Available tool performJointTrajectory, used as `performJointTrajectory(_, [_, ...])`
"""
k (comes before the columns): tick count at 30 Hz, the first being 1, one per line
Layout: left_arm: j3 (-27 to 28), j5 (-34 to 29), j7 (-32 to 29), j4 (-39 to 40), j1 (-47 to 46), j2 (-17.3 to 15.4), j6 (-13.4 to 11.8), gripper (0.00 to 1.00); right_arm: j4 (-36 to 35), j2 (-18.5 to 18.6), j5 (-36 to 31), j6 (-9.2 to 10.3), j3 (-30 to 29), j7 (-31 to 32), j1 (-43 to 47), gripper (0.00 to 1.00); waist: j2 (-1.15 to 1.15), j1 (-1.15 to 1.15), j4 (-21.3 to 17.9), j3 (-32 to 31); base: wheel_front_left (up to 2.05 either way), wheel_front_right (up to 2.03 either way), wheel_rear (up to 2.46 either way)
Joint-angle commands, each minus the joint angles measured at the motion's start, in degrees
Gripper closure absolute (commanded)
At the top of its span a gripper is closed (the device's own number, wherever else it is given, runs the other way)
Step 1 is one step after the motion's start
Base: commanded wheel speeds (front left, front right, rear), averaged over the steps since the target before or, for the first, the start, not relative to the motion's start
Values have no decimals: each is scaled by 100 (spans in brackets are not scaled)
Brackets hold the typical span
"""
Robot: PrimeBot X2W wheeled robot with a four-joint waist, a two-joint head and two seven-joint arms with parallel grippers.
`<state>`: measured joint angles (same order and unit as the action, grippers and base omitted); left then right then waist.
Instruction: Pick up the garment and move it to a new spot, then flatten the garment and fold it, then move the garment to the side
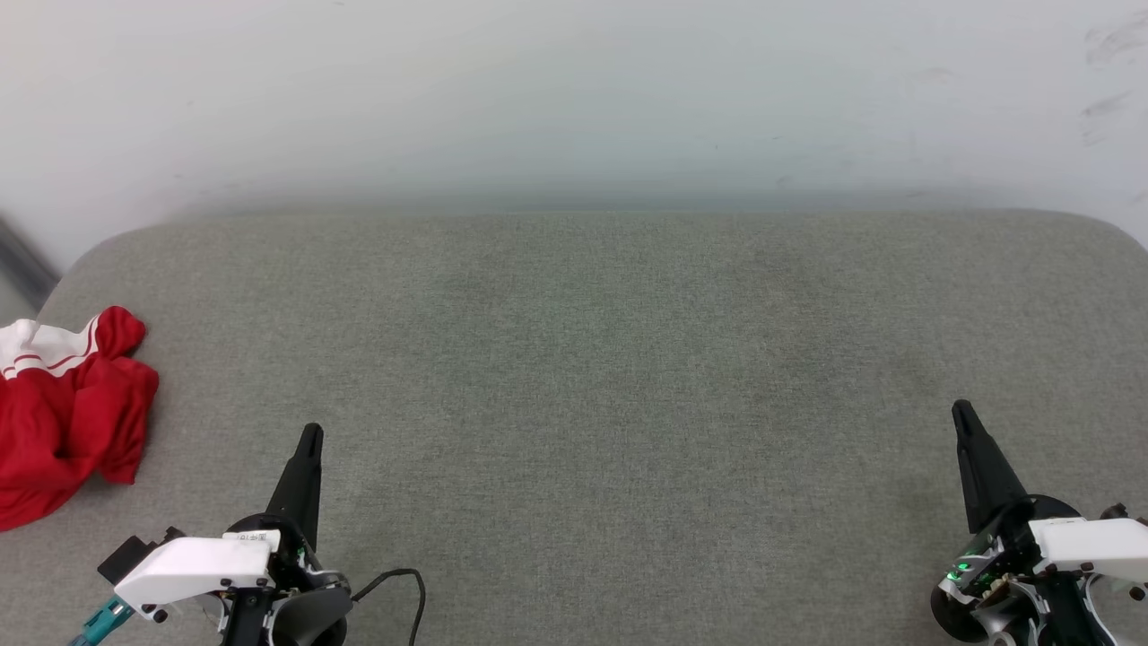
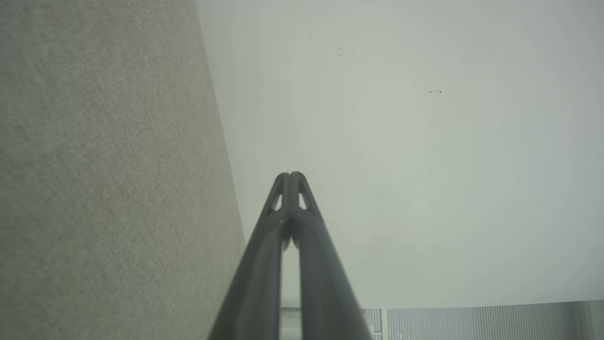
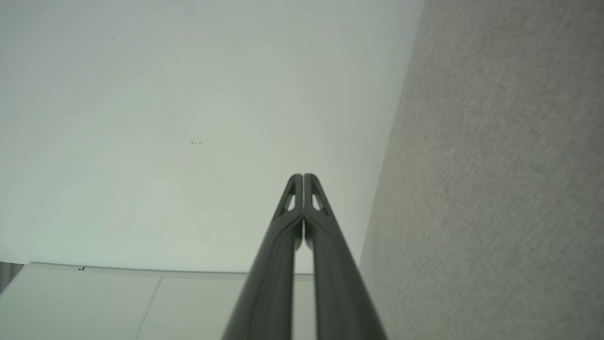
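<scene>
Soft, even, diffuse light. Grey woven-fabric padded surface (image 1: 628, 404) crisp up close, its far edge hazing into a faintly shadowed pale smooth wall (image 1: 574, 90). Long dark left gripper (image 2: 291, 175), right gripper (image 3: 302, 177): tips sharp, bases blurred.

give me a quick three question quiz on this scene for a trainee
1. True or false: the crumpled red soft-fabric T-shirt with white sleeve lies folded flat at the middle of the grey fabric surface.
2. The left gripper and right gripper are: A both open, B both shut, C one holding cloth.
3. Fill in: the T-shirt lies nearer the ___ gripper.
Key: 1 false; 2 B; 3 left.
</scene>
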<state>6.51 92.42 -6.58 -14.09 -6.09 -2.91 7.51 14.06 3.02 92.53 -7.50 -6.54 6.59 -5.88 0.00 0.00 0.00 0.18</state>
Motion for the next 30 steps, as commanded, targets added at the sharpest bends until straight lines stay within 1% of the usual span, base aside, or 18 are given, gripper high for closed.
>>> performJointTrajectory(1, [11, 0, -10, -1, -38, 6, 9, 100, 9, -20, -34, 2, -6, 12, -77, 100, 0, 0, 0, 0, 0, 0, 0])
performJointTrajectory(28, [11, 0, -9, 0, -38, 6, 9, 100, 9, -21, -34, 2, -7, 13, -77, 100, 0, 0, 0, 0, 0, 0, 0])
performJointTrajectory(29, [-3, 0, 2, -17, 8, 0, -1, 0, 14, 0, 2, 0, 1, -1, 10, 0, 0, 0, 0, 0, 0, 0, 0])
performJointTrajectory(30, [-9, 0, 2, -56, 30, 4, -1, 0, 53, -1, 2, 0, 5, 0, 42, 0, 0, 0, 0, 0, 0, 0, 0])
